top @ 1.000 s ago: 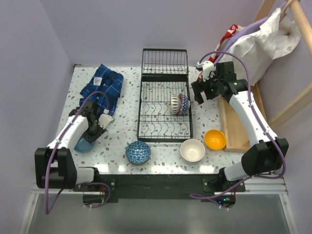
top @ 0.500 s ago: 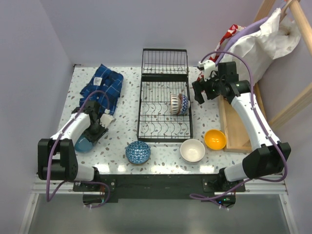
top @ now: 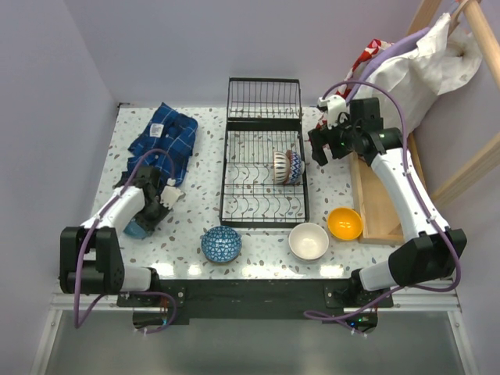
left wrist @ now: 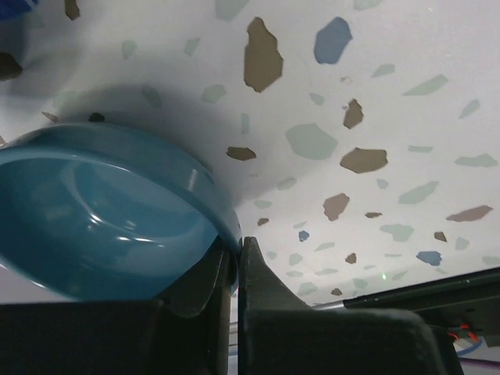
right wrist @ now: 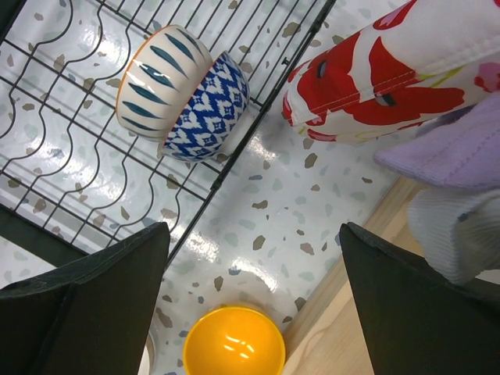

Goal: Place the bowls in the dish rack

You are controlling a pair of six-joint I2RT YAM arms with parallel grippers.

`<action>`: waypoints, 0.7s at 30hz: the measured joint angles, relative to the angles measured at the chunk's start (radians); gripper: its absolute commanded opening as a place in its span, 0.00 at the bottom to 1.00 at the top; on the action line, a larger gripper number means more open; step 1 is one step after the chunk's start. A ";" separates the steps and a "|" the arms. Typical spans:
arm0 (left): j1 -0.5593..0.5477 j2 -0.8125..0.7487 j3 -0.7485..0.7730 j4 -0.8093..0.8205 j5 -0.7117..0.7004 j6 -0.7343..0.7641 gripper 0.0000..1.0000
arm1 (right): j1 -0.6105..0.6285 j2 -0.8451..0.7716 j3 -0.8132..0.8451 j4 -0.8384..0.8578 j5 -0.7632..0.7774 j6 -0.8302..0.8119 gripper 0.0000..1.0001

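Observation:
The black wire dish rack (top: 263, 160) stands mid-table and holds two nested bowls on edge, a striped one (right wrist: 152, 78) against a blue-patterned one (right wrist: 209, 109). My left gripper (left wrist: 233, 254) is shut on the rim of a teal bowl (left wrist: 101, 223), which rests low at the table's left (top: 134, 229). My right gripper (right wrist: 254, 301) is open and empty, up beside the rack's right side (top: 322, 147). A yellow bowl (top: 344, 223) shows below it in the right wrist view (right wrist: 233, 348). A white bowl (top: 308, 241) and a dark blue bowl (top: 221, 244) sit near the front edge.
A blue plaid cloth (top: 166, 139) lies at the back left. A wooden tray (top: 376, 205) runs along the right edge. A red and white floral cloth (right wrist: 398, 70) and a white bag (top: 414, 66) hang at the back right.
My left gripper has come down and closed on the teal bowl's rim, and the bowl now shows less under the arm. My right arm has barely moved.

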 measured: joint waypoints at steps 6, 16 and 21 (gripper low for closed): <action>0.000 -0.104 0.034 -0.130 0.054 0.000 0.00 | 0.000 0.000 0.019 -0.020 0.000 0.000 0.94; -0.018 0.009 0.668 -0.278 0.350 0.048 0.00 | 0.000 0.000 0.058 -0.048 0.016 0.009 0.94; -0.131 0.097 0.752 -0.108 0.645 -0.016 0.00 | 0.000 -0.002 0.059 -0.071 0.055 0.017 0.95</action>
